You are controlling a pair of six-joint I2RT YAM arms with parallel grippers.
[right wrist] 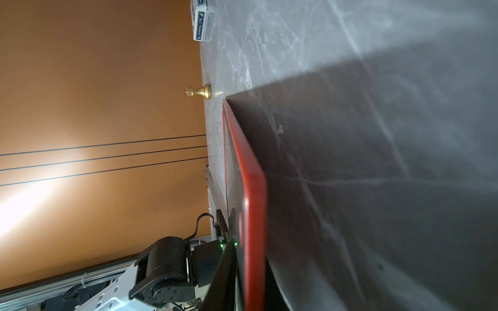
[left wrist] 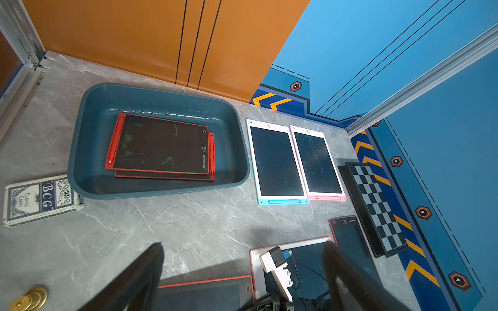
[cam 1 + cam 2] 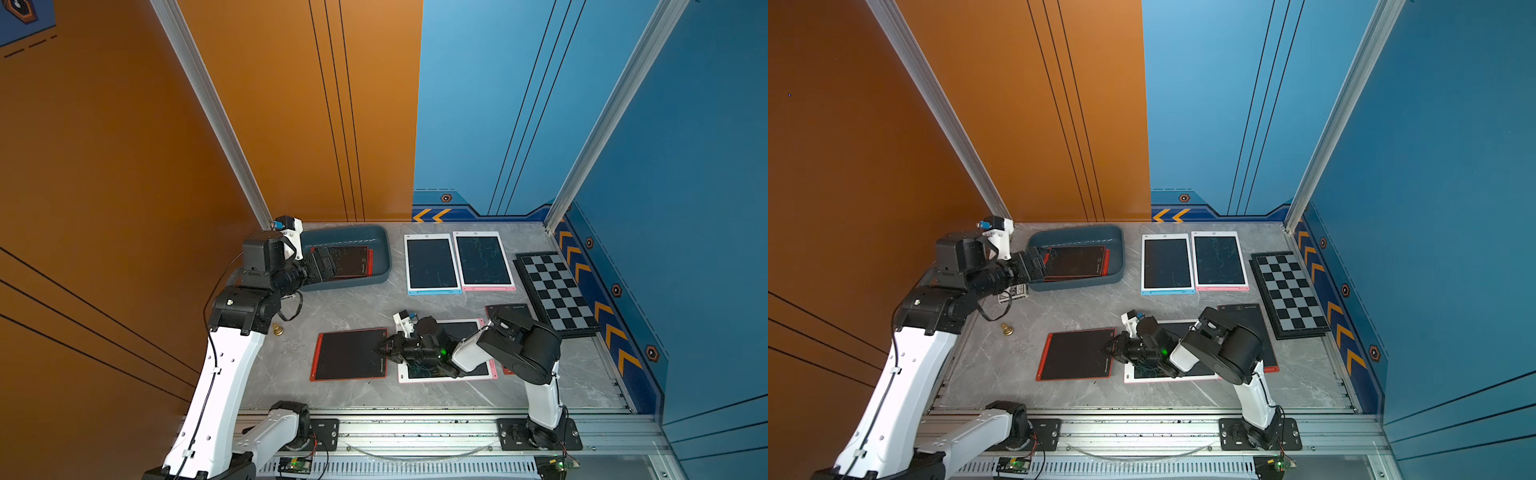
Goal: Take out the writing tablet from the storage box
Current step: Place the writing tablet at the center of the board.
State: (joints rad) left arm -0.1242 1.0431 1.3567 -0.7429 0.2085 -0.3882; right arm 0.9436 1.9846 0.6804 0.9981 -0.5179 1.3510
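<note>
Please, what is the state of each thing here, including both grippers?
storage box: holds two stacked red tablets.
single red tablet: on the table, screen blank.
left gripper: open, high above the table.
right gripper: at the single red tablet's edge; grip unclear.
gold chess piece: upright.

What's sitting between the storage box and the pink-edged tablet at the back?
A blue-edged tablet lies flat, beside the pink-edged tablet and apart from the storage box; both top views show it.
</note>
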